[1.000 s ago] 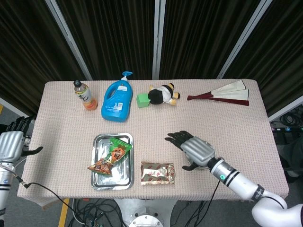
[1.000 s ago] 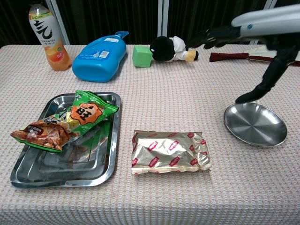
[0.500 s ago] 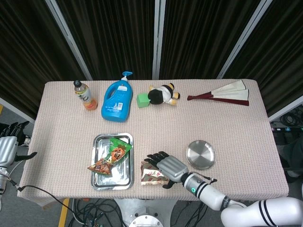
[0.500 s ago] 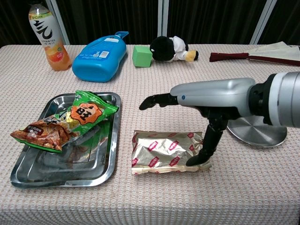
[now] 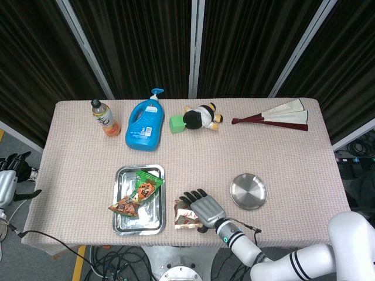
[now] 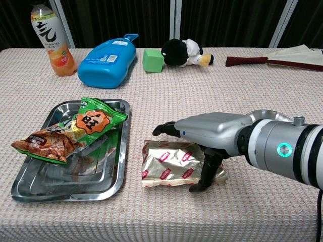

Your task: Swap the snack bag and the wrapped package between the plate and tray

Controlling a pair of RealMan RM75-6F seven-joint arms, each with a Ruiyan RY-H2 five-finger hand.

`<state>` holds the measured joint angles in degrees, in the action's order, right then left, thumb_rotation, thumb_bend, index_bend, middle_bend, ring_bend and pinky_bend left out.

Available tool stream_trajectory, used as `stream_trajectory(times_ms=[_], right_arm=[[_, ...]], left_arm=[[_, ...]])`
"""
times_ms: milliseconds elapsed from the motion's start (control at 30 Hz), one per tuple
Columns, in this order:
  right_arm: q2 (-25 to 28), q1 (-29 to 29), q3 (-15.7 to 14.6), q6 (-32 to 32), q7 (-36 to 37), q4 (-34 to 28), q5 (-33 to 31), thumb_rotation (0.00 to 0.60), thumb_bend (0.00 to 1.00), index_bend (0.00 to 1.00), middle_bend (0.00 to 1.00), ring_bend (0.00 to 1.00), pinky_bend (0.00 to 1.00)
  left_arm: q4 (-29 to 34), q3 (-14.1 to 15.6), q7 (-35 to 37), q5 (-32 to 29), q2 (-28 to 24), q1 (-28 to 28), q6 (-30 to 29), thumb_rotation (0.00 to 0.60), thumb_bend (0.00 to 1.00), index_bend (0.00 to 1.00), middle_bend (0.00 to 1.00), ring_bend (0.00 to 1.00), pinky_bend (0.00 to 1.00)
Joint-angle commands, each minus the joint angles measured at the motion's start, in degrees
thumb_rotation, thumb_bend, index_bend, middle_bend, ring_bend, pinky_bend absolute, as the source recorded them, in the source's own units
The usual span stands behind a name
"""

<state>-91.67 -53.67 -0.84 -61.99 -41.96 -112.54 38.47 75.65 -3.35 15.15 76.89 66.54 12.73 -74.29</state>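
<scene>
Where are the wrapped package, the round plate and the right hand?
wrapped package [image 6: 169,165], chest view, bare foil left of the hand.
round plate [image 5: 248,191], head view, centre of the dish.
right hand [image 6: 209,132], chest view, back of the hand over the package.

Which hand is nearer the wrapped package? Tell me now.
Right. The right hand is over the wrapped package, fingers spread above it; the left hand hangs off the table's left edge.

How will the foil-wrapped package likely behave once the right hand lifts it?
The wrapped package looks crinkly and flat, so probably light and somewhat floppy. Its shiny foil may slip under the right hand. Lying flat on the table, it shouldn't roll.
</scene>
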Motion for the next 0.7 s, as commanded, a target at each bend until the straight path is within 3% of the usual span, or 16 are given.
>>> stream_trajectory(times_ms=[33,200,500,700], right_arm=[[-1.7,0.5,0.0,-2.3,-1.0,1.2,0.6,0.6,0.1,0.01,0.12,0.0,0.0],[-3.4,1.8,0.1,-4.8,-1.3,2.2,2.1,0.6,0.14,0.22,0.31,0.02,0.0],[-3.9,3.1,0.5,-6.9,-2.3,3.6,4.4,0.6,0.21,0.58,0.58,0.24,0.0],[-0.8,4.4,1.5,-7.8,-0.5,2.1,7.7,0.6,0.25,0.64,0.62,0.27,0.0]], left_arm=[[-0.3,-0.2,0.4,0.0,0.1,-0.2,0.1,0.6,0.09,0.1,0.12,0.05,0.13],[-0.9,-0.3,0.9,0.3,0.3,-0.5,0.3,0.6,0.09,0.1,0.12,0.05,0.13],[-1.5,-0.7,1.1,0.5,0.5,-0.8,0.5,0.6,0.09,0.1,0.12,0.05,0.13],[-1.0,-1.2,1.3,0.8,0.2,-1.1,-0.1,0.6,0.09,0.1,0.12,0.05,0.13]])
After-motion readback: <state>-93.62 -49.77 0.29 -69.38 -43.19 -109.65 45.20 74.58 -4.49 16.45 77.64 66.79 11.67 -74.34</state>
